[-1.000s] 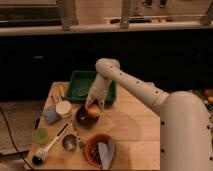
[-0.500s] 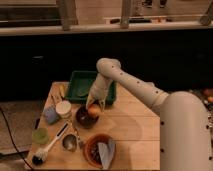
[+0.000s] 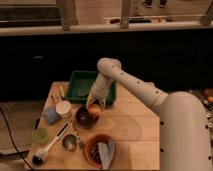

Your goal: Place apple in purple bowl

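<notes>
The apple (image 3: 94, 110) is a small orange-red fruit sitting between my gripper's fingertips, just over the right rim of the purple bowl (image 3: 83, 118). The bowl is small, dark and nearly black inside, and stands on the wooden table (image 3: 132, 135) left of centre. My gripper (image 3: 95, 106) hangs from the white arm that reaches in from the right, points down, and is shut on the apple directly above the bowl's right side.
A green rectangular tray (image 3: 82, 86) lies behind the bowl. A reddish-brown bowl with a grey-blue thing (image 3: 99, 149) stands in front. A white cup (image 3: 63, 108), a blue object (image 3: 51, 115), a green cup (image 3: 40, 136), a brush (image 3: 47, 149) and a metal scoop (image 3: 70, 142) fill the left side.
My gripper has stayed above the purple bowl with the apple, which now shows more clearly at the bowl's right rim. The rest has not moved.
</notes>
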You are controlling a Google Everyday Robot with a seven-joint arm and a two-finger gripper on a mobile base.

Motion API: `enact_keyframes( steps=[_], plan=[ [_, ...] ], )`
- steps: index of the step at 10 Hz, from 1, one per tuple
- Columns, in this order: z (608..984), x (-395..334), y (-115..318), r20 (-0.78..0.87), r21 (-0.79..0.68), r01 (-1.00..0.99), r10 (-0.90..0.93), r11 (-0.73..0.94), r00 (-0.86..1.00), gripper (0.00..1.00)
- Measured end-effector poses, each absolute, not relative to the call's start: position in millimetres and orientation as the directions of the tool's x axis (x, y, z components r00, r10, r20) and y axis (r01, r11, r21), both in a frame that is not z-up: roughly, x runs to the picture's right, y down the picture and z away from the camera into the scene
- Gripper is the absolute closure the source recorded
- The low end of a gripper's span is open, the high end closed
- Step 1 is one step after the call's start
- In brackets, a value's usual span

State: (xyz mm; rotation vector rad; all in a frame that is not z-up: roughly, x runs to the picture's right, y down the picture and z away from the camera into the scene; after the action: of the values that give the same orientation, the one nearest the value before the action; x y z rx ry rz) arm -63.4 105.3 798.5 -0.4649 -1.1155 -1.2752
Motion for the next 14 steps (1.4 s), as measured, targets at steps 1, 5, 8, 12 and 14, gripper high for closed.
enact_keyframes(
  steps=[1,5,8,12,14],
  plan=[
    [798.5,-63.0,104.6,0.851,0.289,0.911,-0.515,0.293,-0.105,0.89],
    [799.9,-62.5,104.5,0.849,0.303,0.908,-0.515,0.291,-0.118,0.89],
    [800.7,-61.7,103.5,0.847,0.311,0.905,-0.516,0.29,-0.126,0.89],
    [801.9,-60.9,102.5,0.845,0.321,0.902,-0.518,0.29,-0.134,0.83],
    [802.5,-60.2,101.5,0.843,0.326,0.9,-0.52,0.289,-0.138,0.83]
  ],
)
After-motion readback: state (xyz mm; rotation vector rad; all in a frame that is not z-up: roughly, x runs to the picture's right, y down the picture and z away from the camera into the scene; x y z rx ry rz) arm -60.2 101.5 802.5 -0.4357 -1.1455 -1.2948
